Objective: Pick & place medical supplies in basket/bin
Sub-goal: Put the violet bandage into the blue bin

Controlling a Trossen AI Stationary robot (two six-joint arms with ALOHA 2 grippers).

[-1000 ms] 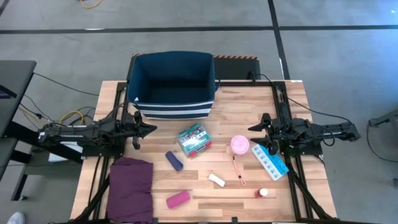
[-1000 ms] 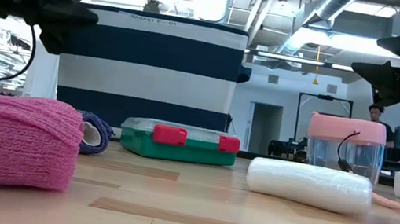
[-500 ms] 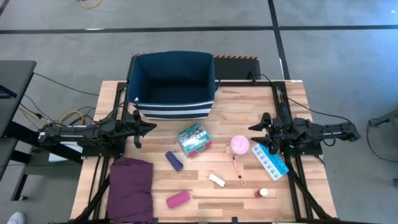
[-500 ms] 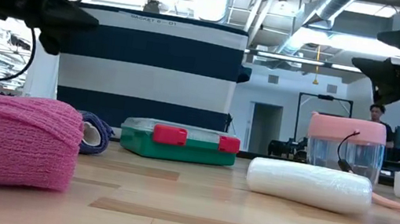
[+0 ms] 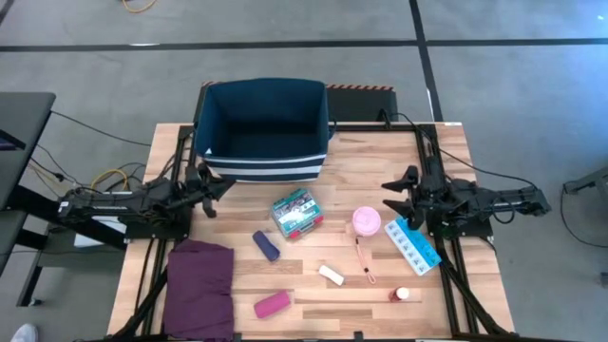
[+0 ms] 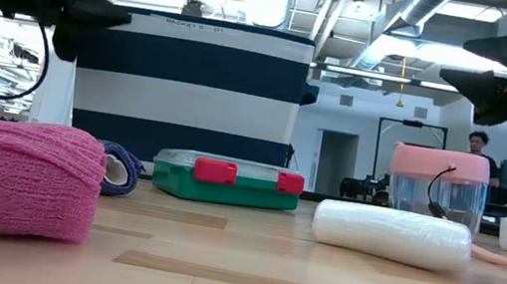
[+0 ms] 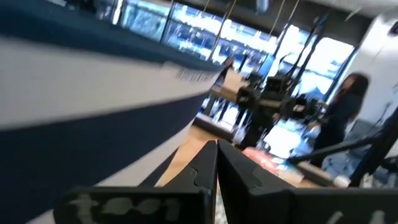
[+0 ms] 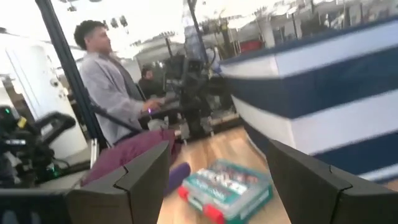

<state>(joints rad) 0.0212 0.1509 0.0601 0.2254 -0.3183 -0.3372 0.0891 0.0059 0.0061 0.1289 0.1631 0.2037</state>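
Observation:
The medical supplies lie on the wooden table in front of the navy striped bin: the green-red packet, pink tub, pill strip, purple roll, magenta roll, white tube and small bottle. My left gripper hovers shut by the bin's near left corner; its fingers meet in the left wrist view. My right gripper hovers open above the table, right of the pink tub, and faces the packet.
A folded purple cloth lies at the table's near left corner. A thin pink cord runs from the tub toward the near edge. People stand in the room beyond the table. Bare wood shows between the bin and the packet.
Both grippers have risen a little and shifted slightly toward the table's far edge, their fingertips tipping upward. The items and the bin have stayed where they were.

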